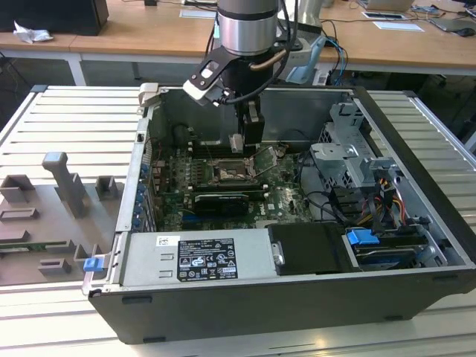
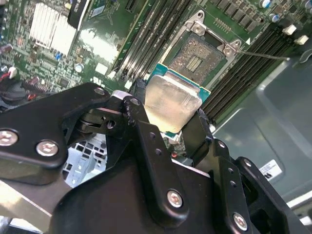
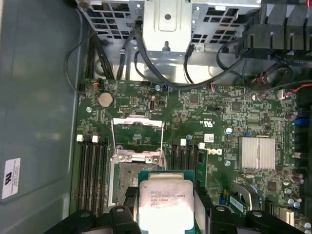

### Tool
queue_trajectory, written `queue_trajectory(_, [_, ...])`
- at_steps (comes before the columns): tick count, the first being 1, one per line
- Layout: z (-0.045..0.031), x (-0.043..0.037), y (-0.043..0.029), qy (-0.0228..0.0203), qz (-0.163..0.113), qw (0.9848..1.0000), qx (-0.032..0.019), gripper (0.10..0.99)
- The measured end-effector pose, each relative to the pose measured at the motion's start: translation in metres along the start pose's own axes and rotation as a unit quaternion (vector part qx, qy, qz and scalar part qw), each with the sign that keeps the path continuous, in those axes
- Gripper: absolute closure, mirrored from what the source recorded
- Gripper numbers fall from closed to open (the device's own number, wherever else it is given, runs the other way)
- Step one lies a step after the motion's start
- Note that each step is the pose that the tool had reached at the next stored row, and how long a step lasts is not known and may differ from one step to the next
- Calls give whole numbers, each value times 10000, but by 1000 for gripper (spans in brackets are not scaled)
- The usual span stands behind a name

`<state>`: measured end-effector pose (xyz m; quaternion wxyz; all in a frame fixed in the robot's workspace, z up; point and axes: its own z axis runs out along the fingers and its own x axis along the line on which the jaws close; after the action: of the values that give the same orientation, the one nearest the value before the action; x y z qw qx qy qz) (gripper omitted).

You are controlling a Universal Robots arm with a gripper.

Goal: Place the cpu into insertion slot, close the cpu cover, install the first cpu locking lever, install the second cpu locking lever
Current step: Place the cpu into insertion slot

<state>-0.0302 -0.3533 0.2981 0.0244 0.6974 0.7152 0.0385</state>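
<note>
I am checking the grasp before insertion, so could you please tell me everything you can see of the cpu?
The cpu is a small flat square chip: a pale silvery metal top with rounded corners and faint print, on a green base. The tool is shut on it, black fingers pressing two opposite sides. It hangs just short of the insertion slot, not seated; the slot lies bare, its cpu cover swung open.
</note>
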Motion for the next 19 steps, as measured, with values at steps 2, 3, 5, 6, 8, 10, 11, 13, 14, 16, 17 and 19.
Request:
queue_trajectory(2, [39,0,-4,-9,60,10000,-1,545])
queue_trajectory(3, [40,-1,-4,-12,60,10000,-1,545])
queue_trajectory(5, [46,-1,-4,-12,60,10000,-1,545])
queue_trajectory(6, [49,-1,-5,-12,60,10000,-2,545])
queue_trajectory(8, [51,-1,-5,-13,60,10000,-1,545])
queue_trajectory(10, [64,-1,-6,-13,66,10000,-1,545])
queue_trajectory(11, [65,-1,-6,-13,66,10000,-1,545])
queue_trajectory(13, [70,-1,-6,-13,68,10000,-2,545])
queue_trajectory(14, [71,-1,-7,-13,69,10000,-1,545])
queue_trajectory(16, [74,-1,-7,-13,71,10000,-1,545])
queue_trajectory(17, [77,-1,-7,-13,71,10000,-2,545])
queue_trajectory(19, [80,-1,-7,-13,72,10000,-1,545])
